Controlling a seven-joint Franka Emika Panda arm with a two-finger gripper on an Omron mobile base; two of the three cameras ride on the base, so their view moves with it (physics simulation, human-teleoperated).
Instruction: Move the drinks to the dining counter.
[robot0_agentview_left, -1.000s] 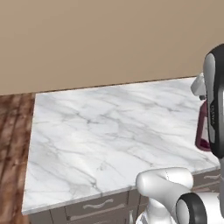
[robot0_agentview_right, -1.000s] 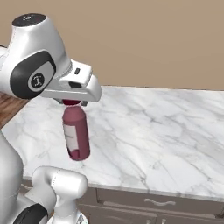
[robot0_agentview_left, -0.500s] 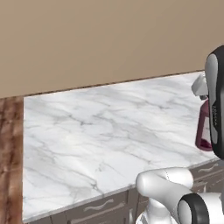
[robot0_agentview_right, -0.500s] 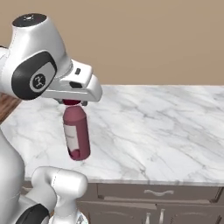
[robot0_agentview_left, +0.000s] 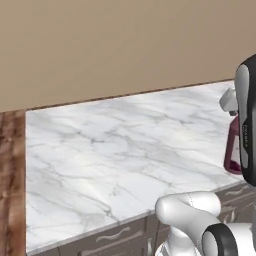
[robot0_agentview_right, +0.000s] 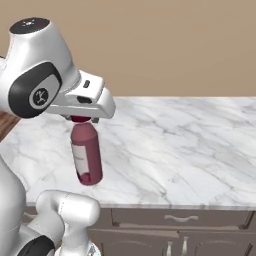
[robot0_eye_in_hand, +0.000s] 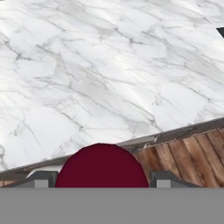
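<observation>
My gripper (robot0_agentview_right: 81, 118) is shut on the dark-red cap of the maroon bottle (robot0_agentview_right: 86, 155), which hangs slightly tilted over the near part of the dining counter (robot0_agentview_right: 175, 145). In the left base view the bottle (robot0_agentview_left: 233, 150) peeks out from behind my arm at the right edge, over the marbled top (robot0_agentview_left: 100, 150). The hand view looks down past the cap (robot0_eye_in_hand: 101, 166), held between the fingertips (robot0_eye_in_hand: 41, 179) of the gripper (robot0_eye_in_hand: 103, 180), onto the white-grey slab (robot0_eye_in_hand: 87, 65) and its edge.
A plain tan wall (robot0_agentview_left: 125, 45) backs the counter. Grey drawer fronts (robot0_agentview_right: 175, 218) run under its near edge. Wooden floor (robot0_agentview_left: 10, 175) lies past the slab's left end and shows in the hand view (robot0_eye_in_hand: 188, 153).
The counter's edges have changed their slant in both base views, so the base has turned. The bottle stays in the same grip under the hand.
</observation>
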